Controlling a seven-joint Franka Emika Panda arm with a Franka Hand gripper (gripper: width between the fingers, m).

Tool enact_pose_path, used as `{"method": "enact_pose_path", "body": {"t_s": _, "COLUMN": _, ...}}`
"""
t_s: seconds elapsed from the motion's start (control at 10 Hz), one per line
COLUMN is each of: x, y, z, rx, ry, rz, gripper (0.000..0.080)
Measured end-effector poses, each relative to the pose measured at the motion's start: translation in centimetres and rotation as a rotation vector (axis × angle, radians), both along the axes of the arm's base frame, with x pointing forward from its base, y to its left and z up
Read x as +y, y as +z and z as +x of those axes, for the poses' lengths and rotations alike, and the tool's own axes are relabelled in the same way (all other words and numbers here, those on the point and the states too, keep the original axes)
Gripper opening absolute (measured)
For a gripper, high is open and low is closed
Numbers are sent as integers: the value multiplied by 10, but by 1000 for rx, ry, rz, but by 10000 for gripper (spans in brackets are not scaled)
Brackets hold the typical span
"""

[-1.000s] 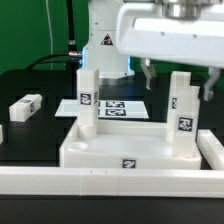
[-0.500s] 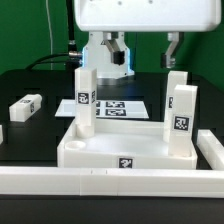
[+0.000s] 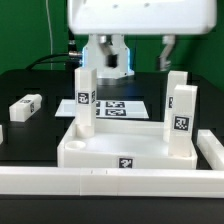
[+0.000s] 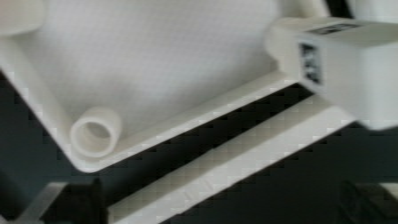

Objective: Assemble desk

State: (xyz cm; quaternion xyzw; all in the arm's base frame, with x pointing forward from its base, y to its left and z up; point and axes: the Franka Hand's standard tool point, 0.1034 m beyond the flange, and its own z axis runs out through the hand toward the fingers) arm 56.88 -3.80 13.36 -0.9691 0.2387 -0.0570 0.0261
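Observation:
The white desk top (image 3: 105,148) lies in the middle of the table, rim up. Three white tagged legs stand upright in it: one at the left corner (image 3: 85,100), one at the back right (image 3: 176,92) and one at the front right (image 3: 181,122). A loose leg (image 3: 25,105) lies on the black table at the exterior view's left. My gripper (image 3: 143,52) hangs open and empty above the desk top's near side. In the wrist view the gripper (image 4: 217,200) is open over a corner socket (image 4: 93,130), with a standing leg (image 4: 338,50) beside it.
The long low white rail (image 3: 110,182) runs along the front and turns up the exterior view's right; it also crosses the wrist view (image 4: 240,150). The marker board (image 3: 118,108) lies behind the desk top. The robot base (image 3: 108,60) stands at the back.
My gripper has risen and moved toward the exterior view's left, from beside the right legs to above the desk top's near side. The desk top and its standing legs have shifted slightly left.

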Motion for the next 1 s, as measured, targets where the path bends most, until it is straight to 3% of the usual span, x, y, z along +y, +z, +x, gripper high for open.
{"method": "enact_pose_path", "body": {"t_s": 0.1, "x": -31, "y": -20, "z": -25, "rx": 2, "ry": 32, "rz": -28, "gripper": 649}}
{"method": "enact_pose_path", "body": {"t_s": 0.3, "x": -77, "y": -30, "z": -31, "rx": 16, "ry": 73, "rz": -56, "gripper": 649}}
{"method": "enact_pose_path", "body": {"t_s": 0.8, "x": -81, "y": -32, "z": -33, "rx": 20, "ry": 81, "rz": -58, "gripper": 649}}
{"method": "enact_pose_path", "body": {"t_s": 0.9, "x": -100, "y": -36, "z": -44, "rx": 27, "ry": 135, "rz": -62, "gripper": 649}}
{"method": "enact_pose_path", "body": {"t_s": 1.0, "x": -133, "y": -39, "z": -60, "rx": 28, "ry": 154, "rz": -56, "gripper": 649}}
